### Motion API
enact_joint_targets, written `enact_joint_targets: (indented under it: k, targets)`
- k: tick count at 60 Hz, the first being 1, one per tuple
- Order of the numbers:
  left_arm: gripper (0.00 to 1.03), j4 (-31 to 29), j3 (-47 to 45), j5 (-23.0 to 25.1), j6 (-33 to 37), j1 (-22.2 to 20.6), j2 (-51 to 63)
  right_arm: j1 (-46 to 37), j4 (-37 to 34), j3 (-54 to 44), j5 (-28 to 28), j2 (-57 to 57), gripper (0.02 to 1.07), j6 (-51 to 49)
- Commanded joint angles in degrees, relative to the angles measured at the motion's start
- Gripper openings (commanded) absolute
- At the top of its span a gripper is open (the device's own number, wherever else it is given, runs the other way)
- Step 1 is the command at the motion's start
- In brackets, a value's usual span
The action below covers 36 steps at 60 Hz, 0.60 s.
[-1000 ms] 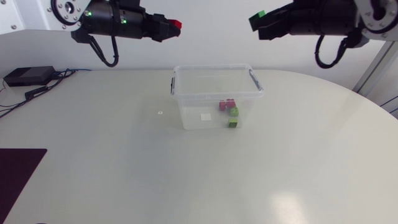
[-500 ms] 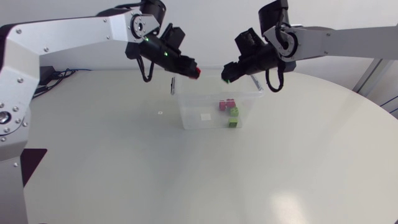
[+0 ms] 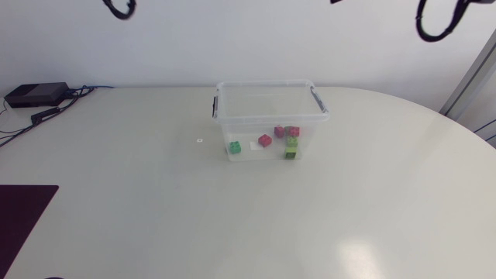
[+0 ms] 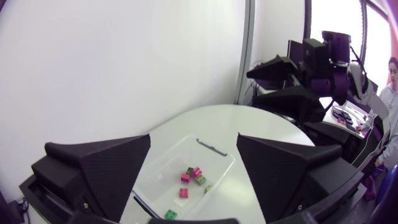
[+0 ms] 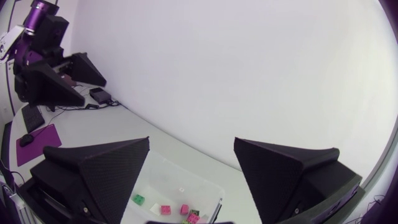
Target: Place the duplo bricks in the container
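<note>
Clear plastic tub (image 3: 256,118), blocky pink/green duplo bricks (image 3: 265,140) inside, L gripper (image 4: 193,163), R gripper (image 5: 191,165) both spread, empty

container (image 3: 267,118): clear glossy plastic, smooth walls. duplo bricks (image 3: 291,132): opaque plastic, slight shine. table (image 3: 232,217): smooth, off-white, satin sheen. left gripper (image 4: 194,152), right gripper (image 5: 191,154): matte black.

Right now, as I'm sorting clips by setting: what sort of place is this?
Likely a robotics lab bench: a white table, a clear plastic box holding a few toy bricks, and a black robot tool hanging open above it.
</note>
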Motion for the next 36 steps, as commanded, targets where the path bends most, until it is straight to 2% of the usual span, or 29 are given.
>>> enact_joint_targets:
  k: [1,3,15,26,36]
  targets:
    - [1.0,1.3,-5.2,-1.7,-1.6,0.0,-4.8,-1.6,-1.2,-3.7,0.7,-3.1,1.02,1.7]
    - [1.0,3.6,-8.1,-2.2,-1.9,0.3,-6.9,-2.3,-1.2,-5.4,0.7,-4.5,1.03,1.9]
    - [1.0,5.3,-18.1,-2.8,-1.4,3.7,-14.3,-6.5,0.6,-15.3,-0.2,-10.4,1.02,1.5]
    - [1.0,12.5,-34.3,-4.7,-0.4,8.3,-23.5,-8.7,4.0,-25.4,-0.2,-15.7,1.02,1.1]
    - [1.0,16.3,-44.1,-6.7,0.3,11.4,-29.4,-9.7,7.1,-32.7,1.3,-18.7,1.02,0.9]
